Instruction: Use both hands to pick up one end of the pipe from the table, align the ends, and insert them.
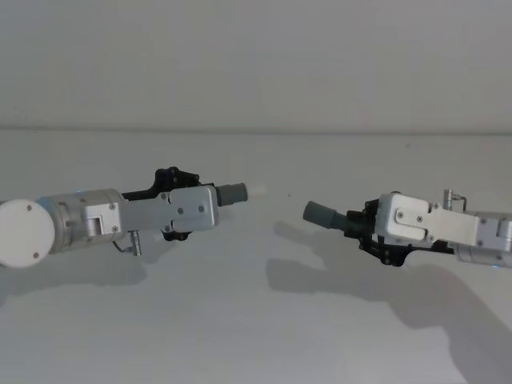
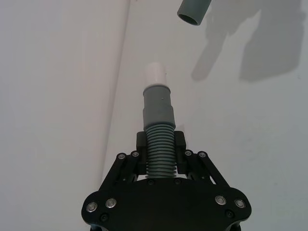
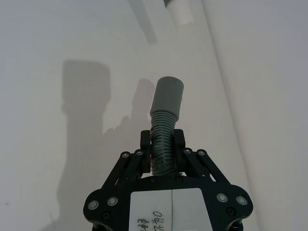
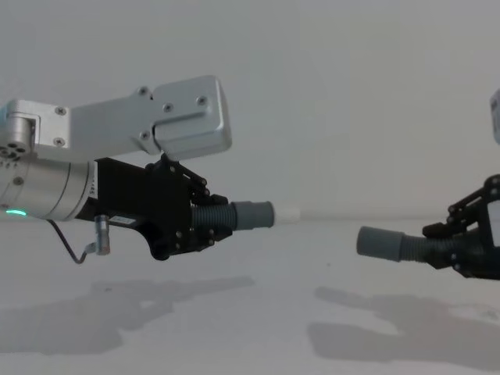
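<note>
1. While both arms hang above the white table (image 1: 256, 320), the left claw (image 2: 161, 144) is clamped on the ribbed part of one grey hose piece (image 2: 159, 139), its fingers (image 2: 140, 142) pressing the hose from both sides.
2. That hose piece's smooth grey cuff (image 4: 251, 214) sticks out forward past the claw and ends in a narrower white tip (image 2: 156, 74); it points toward the robot's right, roughly level.
3. On the other side, the right claw (image 3: 162, 139) grips the ribbed part of a second hose piece (image 3: 162, 139) in the same way.
4. Its plain grey cuff (image 1: 323, 214) points toward the robot's left and is tilted slightly, as the head view shows.
5. Between the white tip and the open mouth of the right cuff lies a clear gap; the two ends face each other but do not touch and are not quite in line.
6. Both hose pieces are held clear of the table, casting shadows (image 1: 320, 276) on it below.
</note>
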